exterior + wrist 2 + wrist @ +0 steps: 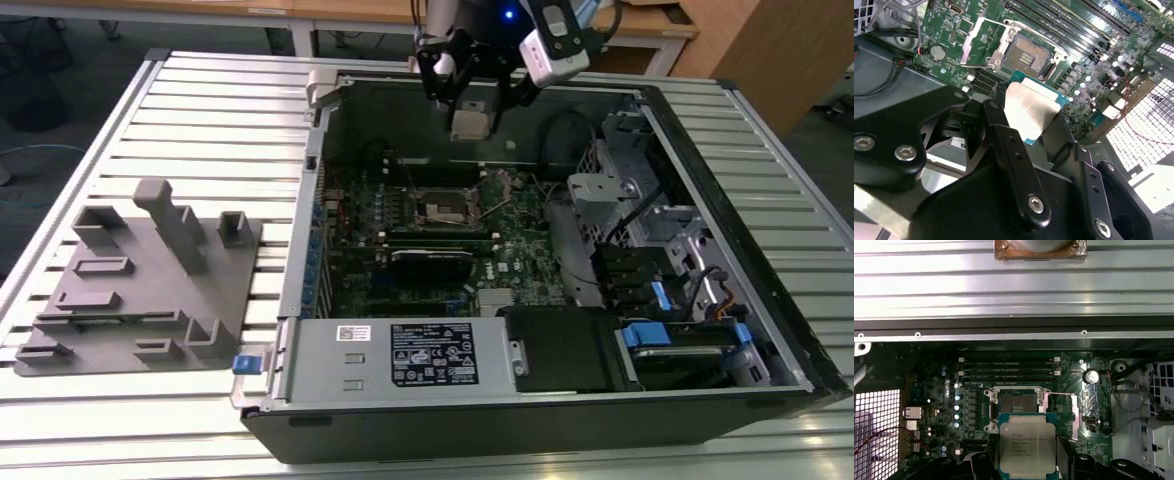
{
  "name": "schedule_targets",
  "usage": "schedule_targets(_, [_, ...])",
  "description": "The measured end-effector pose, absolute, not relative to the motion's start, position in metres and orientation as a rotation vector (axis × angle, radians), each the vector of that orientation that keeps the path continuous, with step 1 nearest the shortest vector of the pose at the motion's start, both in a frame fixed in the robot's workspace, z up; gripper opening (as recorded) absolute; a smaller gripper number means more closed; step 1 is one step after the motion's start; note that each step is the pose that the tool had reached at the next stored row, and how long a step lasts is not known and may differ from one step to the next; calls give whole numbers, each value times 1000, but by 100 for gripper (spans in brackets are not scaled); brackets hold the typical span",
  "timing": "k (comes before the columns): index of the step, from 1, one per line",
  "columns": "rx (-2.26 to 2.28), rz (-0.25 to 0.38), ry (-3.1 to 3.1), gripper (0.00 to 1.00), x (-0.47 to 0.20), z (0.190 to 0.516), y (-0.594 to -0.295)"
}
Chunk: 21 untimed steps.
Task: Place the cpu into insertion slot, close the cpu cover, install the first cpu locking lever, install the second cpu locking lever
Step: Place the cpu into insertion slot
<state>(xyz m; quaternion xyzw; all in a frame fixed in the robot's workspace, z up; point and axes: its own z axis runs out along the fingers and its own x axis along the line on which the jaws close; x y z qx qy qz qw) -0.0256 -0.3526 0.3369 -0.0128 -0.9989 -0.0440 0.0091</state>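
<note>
At the wrist, the gripper [1029, 131] is closed down to chip width, its fingers [999, 131] pinching the cpu [1030, 107] by two opposite edges, metal top facing the cameras. In the exterior view the gripper [470, 108] hangs with the cpu [470, 123] above the back half of the open computer case [304, 200], well clear of the board. In the first wrist view the cpu [1027, 447] sits just short of the insertion slot [1016, 402]. Below, the insertion slot [1026, 55] has its contact field exposed and no chip in it. The cpu cover [971, 42] is flipped up and away to one side, and a thin locking lever [1060, 394] is swung out beside the socket. Risks, judged from here: the grip is on the edges only, so any tilt or slip on the way down could drop a corner onto the contacts. A rotated or offset chip would bind on the rim, and the raised cover stands close to the descent path. The case holds the green motherboard [521, 262] with memory sticks [1009, 371], a labelled metal box [400, 355] at the near wall, and drive bays with blue tabs [661, 335]. Further off on the slatted table [200, 110], a grey fixture block [147, 270] sits beside the case on the exterior view's left.
</note>
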Motion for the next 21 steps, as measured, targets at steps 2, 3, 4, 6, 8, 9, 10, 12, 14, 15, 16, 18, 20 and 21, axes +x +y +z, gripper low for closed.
schedule_targets(2, [-40,-137,-3120,54,-26,335,-353])
schedule_targets(3, [-40,-137,-3120,54,-26,334,-353])
schedule_targets(4, [-40,-137,-3120,54,-26,334,-353])
schedule_targets(6, [-40,-137,-3120,54,-26,333,-353])
schedule_targets(8, [-40,-137,-3120,54,-26,333,-353])
schedule_targets(9, [-40,-137,-3120,54,-26,333,-353])
schedule_targets(10, [-40,-137,-3120,54,-26,332,-353])
schedule_targets(12, [-40,-138,-3120,54,-26,331,-353])
schedule_targets(14, [-40,-137,-3120,54,-26,330,-353])
schedule_targets(15, [-40,-137,-3121,54,-26,329,-353])
schedule_targets(16, [-40,-137,-3121,54,-26,328,-353])
schedule_targets(18, [-40,-137,-3121,54,-26,328,-353])
schedule_targets(20, [-40,-137,-3121,54,-26,327,-353])
schedule_targets(21, [-40,-137,-3121,54,-26,327,-353])
